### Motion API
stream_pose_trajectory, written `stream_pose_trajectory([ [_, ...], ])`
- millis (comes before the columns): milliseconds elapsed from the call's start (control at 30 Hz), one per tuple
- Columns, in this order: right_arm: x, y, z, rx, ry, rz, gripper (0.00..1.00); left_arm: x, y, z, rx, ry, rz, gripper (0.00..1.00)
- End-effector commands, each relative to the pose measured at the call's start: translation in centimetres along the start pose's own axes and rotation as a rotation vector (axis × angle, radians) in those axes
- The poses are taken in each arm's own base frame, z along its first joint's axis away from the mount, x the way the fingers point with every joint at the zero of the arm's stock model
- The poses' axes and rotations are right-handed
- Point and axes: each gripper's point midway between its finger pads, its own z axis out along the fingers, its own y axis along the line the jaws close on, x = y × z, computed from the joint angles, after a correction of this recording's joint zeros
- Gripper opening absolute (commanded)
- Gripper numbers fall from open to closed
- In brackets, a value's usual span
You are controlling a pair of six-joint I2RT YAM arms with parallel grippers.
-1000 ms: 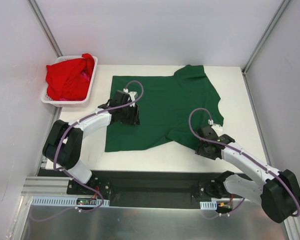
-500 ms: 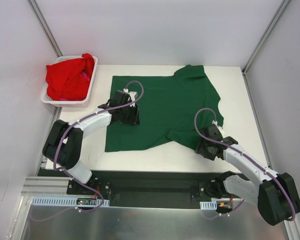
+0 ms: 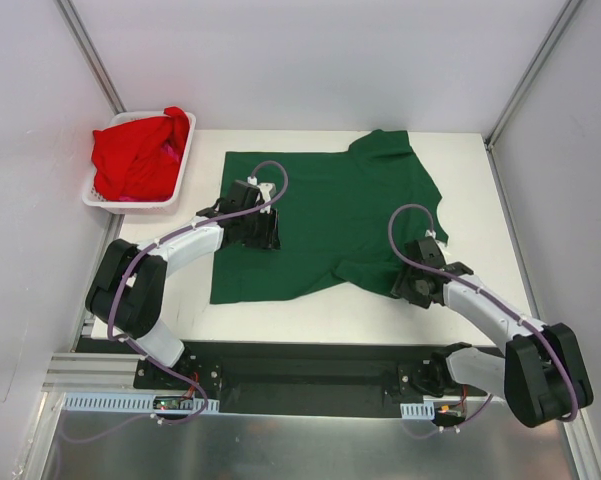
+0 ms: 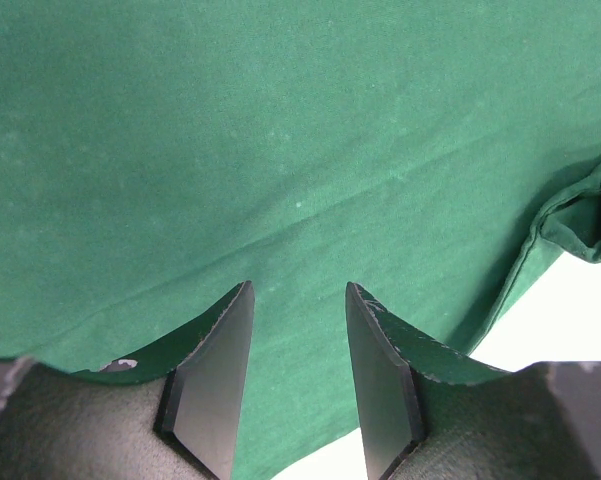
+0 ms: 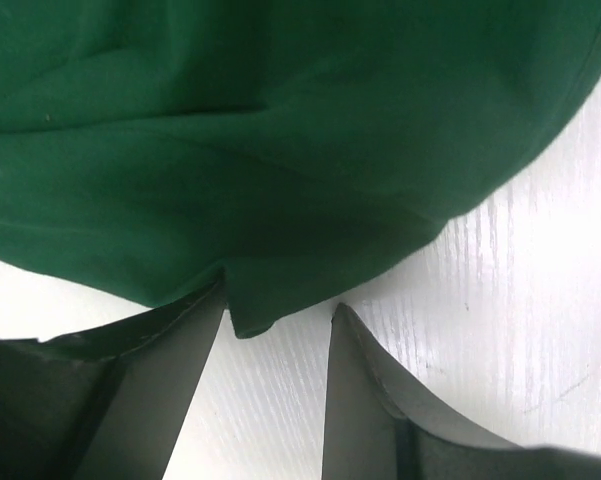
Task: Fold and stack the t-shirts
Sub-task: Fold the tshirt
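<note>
Looking down from above, a white tabletop (image 3: 480, 190) sits inside a booth of plain pale walls (image 3: 310, 60) with grey metal posts at the corners. A black rail (image 3: 300, 375) along the near edge carries two white and black robot arms.

A dark green t-shirt (image 3: 350, 215) lies spread flat across the middle of the tabletop, matte and mostly smooth, one sleeve reaching to the far edge. At the far left corner stands a white slotted plastic basket (image 3: 132, 204), heaped with crumpled bright red t-shirts (image 3: 135, 155) that spill over its rim.

The left arm (image 3: 180, 245) reaches over the left part of the green t-shirt. The right arm (image 3: 490, 310) bends in to the cloth's near right edge. A purple cable loops over each wrist.

Only the wrist views show the fingers clearly. The left pincer (image 4: 298, 290) has its dark wedge-shaped fingers partly apart over smooth green cloth, gripping nothing; a rolled hem and a sliver of white tabletop show at the right. The tips are just clear of the cloth.

The right pincer (image 5: 278, 305) is also partly apart and holds nothing. A small corner of the green hem pokes into the gap between its fingers, over faintly grained white tabletop. The cloth here lies in soft folds.
</note>
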Motion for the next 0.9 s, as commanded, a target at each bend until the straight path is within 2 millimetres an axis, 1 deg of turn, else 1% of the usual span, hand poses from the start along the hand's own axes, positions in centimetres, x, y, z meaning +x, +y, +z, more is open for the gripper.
stream_pose_trajectory([
  [0,-0.5,0.5,1.1,-0.009,-0.004,-0.007,0.51,-1.7,-0.1,-0.3,0.011,-0.038,0.015,0.41],
  [67,-0.6,0.7,1.4,-0.012,0.001,-0.010,0.45,-1.6,0.0,-0.2,0.009,-0.036,0.015,0.41],
  [100,-0.4,0.7,1.5,-0.014,0.007,-0.013,0.39,-1.7,0.0,-0.2,0.010,-0.037,0.014,0.41],
  [167,-0.5,0.9,1.7,-0.015,0.008,-0.014,0.34,-1.6,0.2,-0.1,0.008,-0.032,0.011,0.42],
  [200,-0.6,0.8,1.7,-0.012,0.008,-0.014,0.29,-1.6,0.1,-0.1,0.010,-0.033,0.010,0.42],
  [267,-0.6,0.9,1.8,-0.012,0.006,-0.017,0.25,-1.5,0.2,0.0,0.009,-0.029,0.009,0.42],
  [300,-0.6,0.9,1.8,-0.012,0.005,-0.020,0.20,-1.5,0.2,0.0,0.009,-0.029,0.011,0.42],
  [367,-0.8,0.9,1.8,-0.013,0.004,-0.024,0.14,-1.4,0.2,0.1,0.009,-0.026,0.010,0.41],
  [400,-0.8,1.0,1.7,-0.015,0.004,-0.025,0.08,-1.5,0.2,0.0,0.007,-0.028,0.010,0.41],
  [467,-1.0,1.2,1.5,-0.026,0.003,-0.032,0.04,-1.5,0.2,0.1,0.009,-0.028,0.009,0.41],
  [500,-1.3,1.9,1.0,-0.056,-0.005,-0.042,0.01,-1.5,0.1,0.1,0.012,-0.026,0.010,0.41],
  [567,-2.2,2.9,0.2,-0.101,-0.023,-0.048,0.01,-1.5,0.2,0.1,0.011,-0.025,0.007,0.42],
  [667,-3.6,3.8,-1.3,-0.135,-0.065,-0.065,0.01,-1.7,0.2,0.0,0.011,-0.033,0.007,0.41],
  [700,-4.6,4.4,-2.2,-0.148,-0.084,-0.070,0.01,-1.6,0.2,0.0,0.011,-0.030,0.008,0.41],
  [767,-5.5,5.0,-3.1,-0.165,-0.099,-0.092,0.01,-1.5,0.1,0.0,0.015,-0.026,0.006,0.41],
  [800,-6.6,5.9,-4.0,-0.189,-0.123,-0.094,0.01,-1.5,0.1,0.0,0.017,-0.027,0.004,0.41],
  [867,-7.2,6.5,-4.8,-0.206,-0.123,-0.110,0.01,-1.5,0.0,-0.1,0.017,-0.030,0.006,0.41],
])
